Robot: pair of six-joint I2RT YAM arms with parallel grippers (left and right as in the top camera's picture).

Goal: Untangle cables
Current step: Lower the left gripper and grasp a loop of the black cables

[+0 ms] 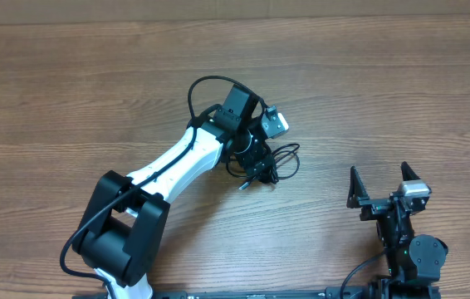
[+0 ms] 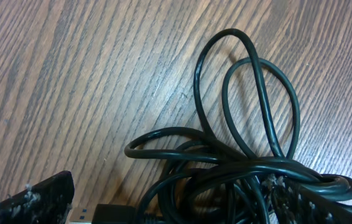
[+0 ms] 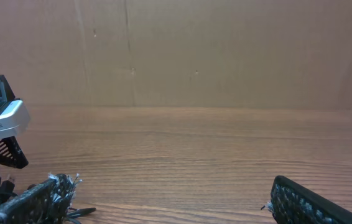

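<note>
While overhead half-hides cables (image 1: 278,164), L wrist shows tangled loops

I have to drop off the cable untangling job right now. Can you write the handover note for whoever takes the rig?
Left gripper: open, down over the cables, jaws on either side of the clump, nothing gripped.
Right gripper: open and empty, at the near right of the table, well apart from the cables.
Cables: one knotted clump near the middle of the table, with two loops sticking out of it.
Done: nothing separated yet.
Left to do: close on a strand, probably bring the right arm in to pull a loop free, then lay each cable out on its own.
</note>
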